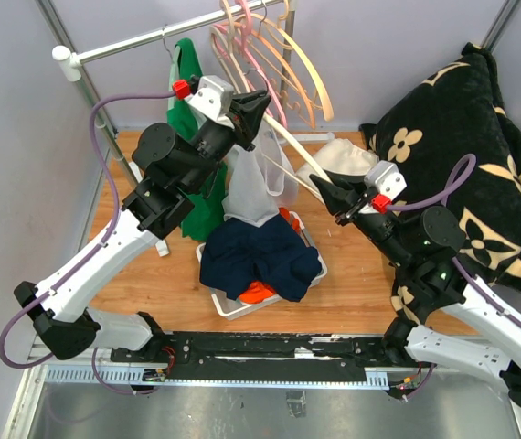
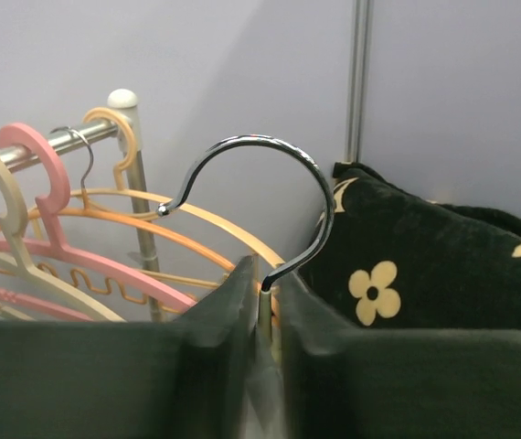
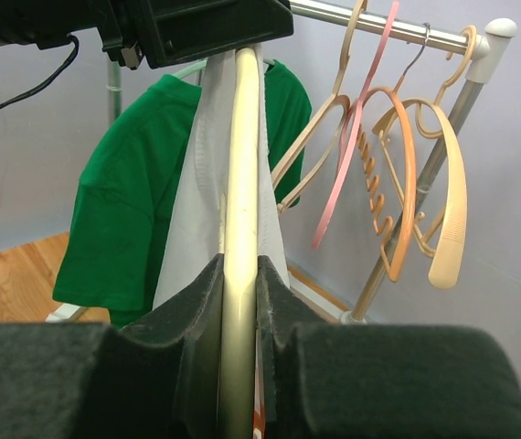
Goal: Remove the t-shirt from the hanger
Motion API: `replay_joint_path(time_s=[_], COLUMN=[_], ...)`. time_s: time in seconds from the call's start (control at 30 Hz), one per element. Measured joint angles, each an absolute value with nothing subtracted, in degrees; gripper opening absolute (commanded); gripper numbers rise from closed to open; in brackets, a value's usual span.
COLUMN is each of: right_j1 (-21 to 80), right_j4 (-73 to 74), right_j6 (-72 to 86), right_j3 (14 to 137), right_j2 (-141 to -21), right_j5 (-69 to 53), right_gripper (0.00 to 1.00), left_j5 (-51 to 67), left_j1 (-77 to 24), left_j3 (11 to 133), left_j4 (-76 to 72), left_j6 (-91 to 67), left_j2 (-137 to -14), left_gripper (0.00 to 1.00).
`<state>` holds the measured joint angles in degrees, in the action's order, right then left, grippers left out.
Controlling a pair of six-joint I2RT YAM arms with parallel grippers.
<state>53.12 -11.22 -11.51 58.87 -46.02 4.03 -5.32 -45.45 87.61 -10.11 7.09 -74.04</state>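
Observation:
A white t-shirt (image 1: 253, 187) hangs on a cream hanger (image 1: 292, 151) with a metal hook (image 2: 270, 151), held off the rail above the basket. My left gripper (image 1: 249, 108) is shut on the neck of the hook, which shows between its fingers in the left wrist view (image 2: 265, 288). My right gripper (image 1: 326, 189) is shut on the lower end of the hanger's cream arm (image 3: 242, 165), which runs up between the pads in the right wrist view (image 3: 239, 274). The white t-shirt (image 3: 196, 219) drapes on both sides of that arm.
A green t-shirt (image 1: 187, 82) hangs on the metal rail (image 1: 142, 38) beside several empty hangers (image 1: 279, 55). A white basket (image 1: 228, 306) below holds a navy garment (image 1: 256, 256) and other clothes. A black flowered blanket (image 1: 462, 137) lies at the right.

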Motion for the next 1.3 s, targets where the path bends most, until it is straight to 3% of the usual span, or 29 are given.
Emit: replay_joint_path(time_s=[0.07,0.2,0.67,0.97,1.07,1.23,1.3], right_j1=[53.1,53.1,53.1,53.1,53.1,53.1,53.1], right_j4=[-11.2,-11.2,-11.0,-11.0,-10.9,-10.6,-10.4], right_j6=[-11.6,-11.8,-12.4,-12.4,-12.5,-12.5,-12.5], right_j3=[58.6,58.1,56.2,54.9,54.7,54.5,54.4], right_j2=[-45.6,-44.9,-41.5,-39.7,-39.2,-38.1,-37.3], right_j5=[4.4,5.0,5.8,5.4,5.4,5.5,5.5], right_gripper=[0.01,0.01,0.01,0.01,0.01,0.01,0.01], left_j5=[-5.3,-5.4,-6.3,-4.8,-4.6,-5.7,-6.8], left_j1=[-45.5,-45.9,-45.9,-45.9,-45.9,-45.9,-45.9], left_j3=[87.6,87.6,70.5,68.8,69.0,70.3,70.7], left_j4=[-10.1,-9.8,-13.6,-15.6,-15.9,-16.2,-16.4], left_j6=[7.1,6.7,4.4,3.7,3.6,3.3,3.1], left_j2=[-74.0,-73.9,-61.6,-65.3,-67.1,-68.7,-68.5], left_gripper=[0.54,0.63,0.66,0.66,0.51,0.07,0.01])
